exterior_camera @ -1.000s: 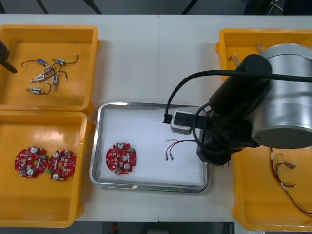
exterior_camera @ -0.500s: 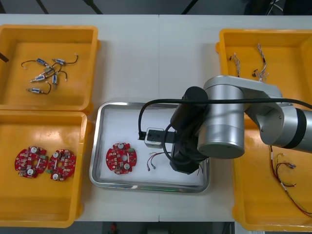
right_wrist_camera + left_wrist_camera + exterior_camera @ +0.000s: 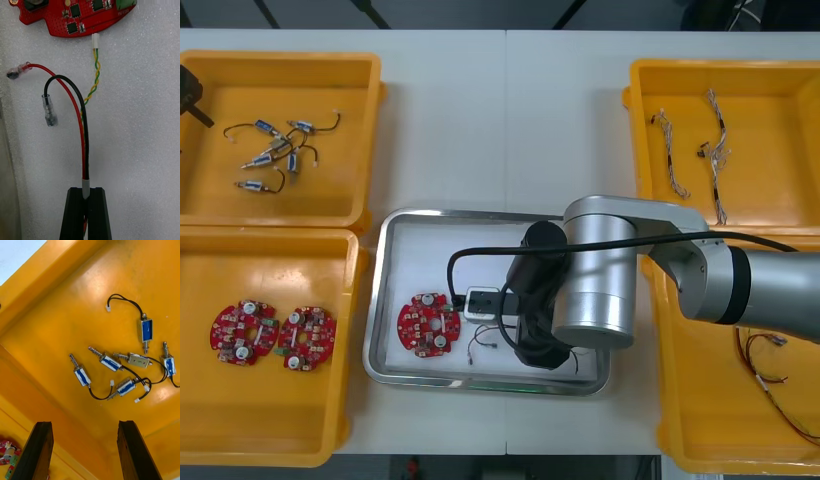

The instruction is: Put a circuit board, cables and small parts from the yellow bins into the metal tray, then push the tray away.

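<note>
Cable [image 3: 83, 150], red and black leads, is pinched at its grey sleeve by right gripper [image 3: 86, 192], fingers clamped on it. Long axis runs from fingers toward circuit board [image 3: 75, 17]. Free ends arch sideways with clear-sleeved terminals. Yellow-green twisted pair with white plug stops just short of board. All over white inside of metal tray [image 3: 380, 300]. Board print partly legible. Right arm reaches across tray from right, wrist low. Left gripper [image 3: 84, 425] is spread wide above small metal parts [image 3: 112, 363] in yellow bin [image 3: 67, 300].

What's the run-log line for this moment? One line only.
right gripper: shut on cable, over metal tray beside circuit board | left gripper: open, above small metal parts in yellow bin
</note>
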